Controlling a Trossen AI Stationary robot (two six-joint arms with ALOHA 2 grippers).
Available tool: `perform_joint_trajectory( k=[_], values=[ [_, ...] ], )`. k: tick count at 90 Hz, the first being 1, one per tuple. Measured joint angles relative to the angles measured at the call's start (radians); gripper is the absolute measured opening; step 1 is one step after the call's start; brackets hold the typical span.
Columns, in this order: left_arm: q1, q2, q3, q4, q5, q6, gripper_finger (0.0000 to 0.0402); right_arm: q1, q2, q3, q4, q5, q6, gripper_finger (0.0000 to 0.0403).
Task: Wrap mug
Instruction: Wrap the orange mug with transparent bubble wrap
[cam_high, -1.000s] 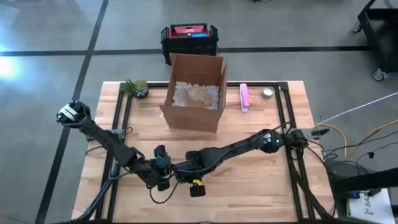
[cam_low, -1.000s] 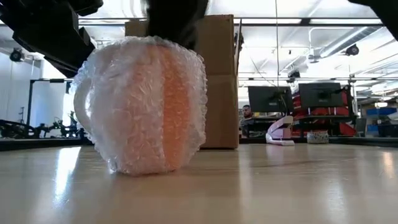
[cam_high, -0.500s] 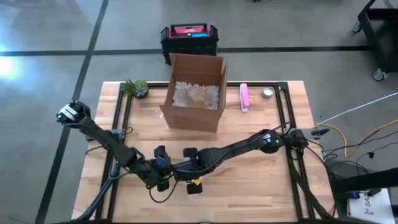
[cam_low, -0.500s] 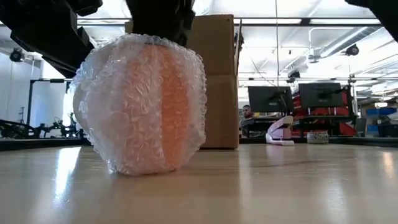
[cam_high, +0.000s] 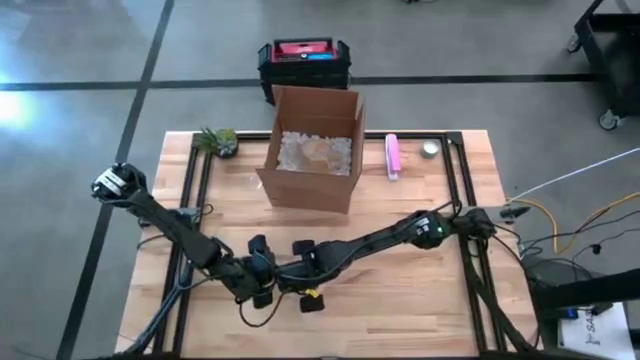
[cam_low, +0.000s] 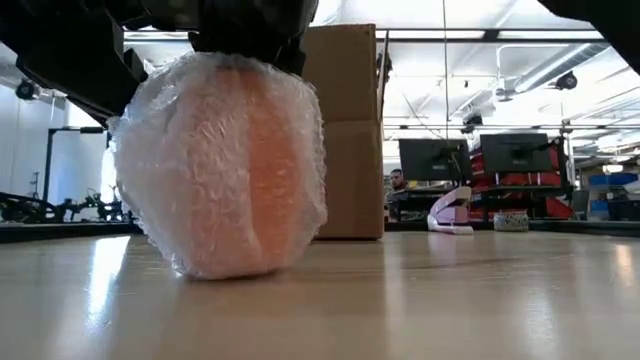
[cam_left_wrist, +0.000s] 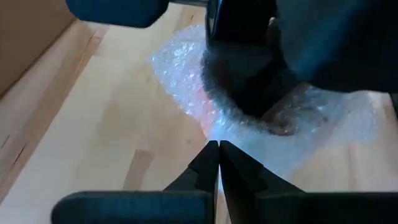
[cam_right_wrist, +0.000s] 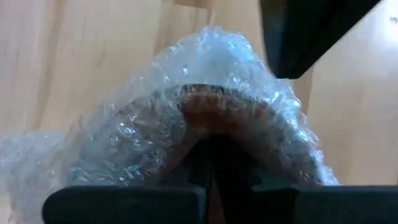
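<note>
Well in front of the cardboard box (cam_high: 313, 150), I see the bubble-wrapped mug (cam_low: 220, 170) standing on the table (cam_high: 420, 290), both closed grippers, left (cam_left_wrist: 217, 149) and right (cam_right_wrist: 210, 144), touching its wrap

High view: down at a slant over the whole surface (cam_high: 420, 290). Low view: level at the surface's height, facing the room, very near the wrapped mug (cam_low: 225, 170). Both wrist views look down, close on that mug; all four share it.
</note>
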Motion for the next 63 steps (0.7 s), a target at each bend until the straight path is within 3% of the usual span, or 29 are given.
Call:
perform_joint_trajectory(
  k=[53, 63],
  values=[
    [0.001, 0.01, 0.0, -0.005, 0.034, 0.018, 0.0, -0.003, 0.001, -0.017, 0.004, -0.078, -0.006, 0.0002],
    [0.001, 0.01, 0.0, -0.005, 0.034, 0.018, 0.0, -0.001, 0.001, -0.017, 0.004, -0.044, -0.004, 0.0002]
  ],
)
